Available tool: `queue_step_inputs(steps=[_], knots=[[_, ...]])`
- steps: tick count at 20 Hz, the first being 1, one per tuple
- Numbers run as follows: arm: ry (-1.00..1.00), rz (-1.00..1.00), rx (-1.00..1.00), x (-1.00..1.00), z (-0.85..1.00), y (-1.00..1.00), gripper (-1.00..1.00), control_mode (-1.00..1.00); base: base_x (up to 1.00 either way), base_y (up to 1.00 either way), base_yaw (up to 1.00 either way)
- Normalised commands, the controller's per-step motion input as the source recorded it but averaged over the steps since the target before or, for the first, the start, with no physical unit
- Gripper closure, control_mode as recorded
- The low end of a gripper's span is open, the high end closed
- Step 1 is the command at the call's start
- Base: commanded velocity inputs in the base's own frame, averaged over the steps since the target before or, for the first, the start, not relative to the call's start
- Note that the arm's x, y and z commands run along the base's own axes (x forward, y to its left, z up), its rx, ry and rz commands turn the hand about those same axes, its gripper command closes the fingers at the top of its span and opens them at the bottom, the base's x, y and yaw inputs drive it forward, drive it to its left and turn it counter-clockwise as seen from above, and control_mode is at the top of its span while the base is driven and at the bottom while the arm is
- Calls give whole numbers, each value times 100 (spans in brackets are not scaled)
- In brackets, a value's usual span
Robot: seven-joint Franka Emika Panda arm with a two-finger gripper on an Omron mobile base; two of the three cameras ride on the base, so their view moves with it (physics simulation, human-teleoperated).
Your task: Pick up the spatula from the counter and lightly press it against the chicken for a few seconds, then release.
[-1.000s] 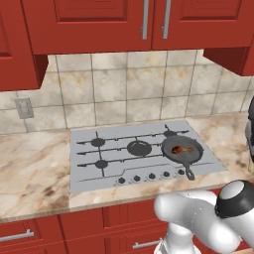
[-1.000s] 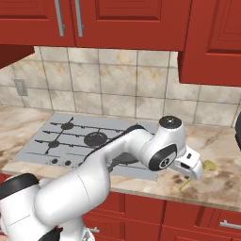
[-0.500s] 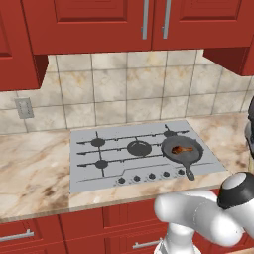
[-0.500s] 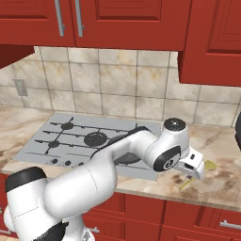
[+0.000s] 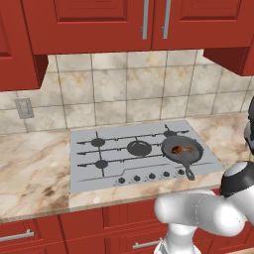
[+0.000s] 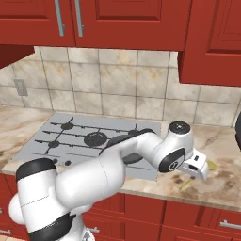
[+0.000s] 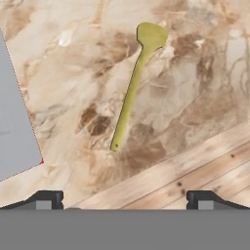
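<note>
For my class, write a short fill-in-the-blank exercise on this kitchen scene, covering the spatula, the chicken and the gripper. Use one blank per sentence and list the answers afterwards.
1. The yellow-green spatula lies flat on the marble ___.
2. The chicken sits in a dark ___ on the cooktop.
3. The gripper hovers over the spatula with its jaws ___.

Missing words: counter; pan; open.

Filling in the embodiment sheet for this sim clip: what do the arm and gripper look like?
Arm: glossy white rounded links with black bands at the joints and black round caps at the wrist, one with a small light mark. Gripper: white boxy hand with grey trim. It has two small dark fingertips with lighter grey patches.
</note>
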Motion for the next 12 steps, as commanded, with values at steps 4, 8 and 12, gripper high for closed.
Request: queue_step_inputs(steps=[4, 8, 12], knots=[[0, 2, 1, 21, -27, -13, -100, -100, 0, 0, 0], [0, 3, 2, 18, -13, -6, -100, -100, 0, 0, 0], [0, 3, 3, 12, -10, -9, -100, -100, 0, 0, 0]])
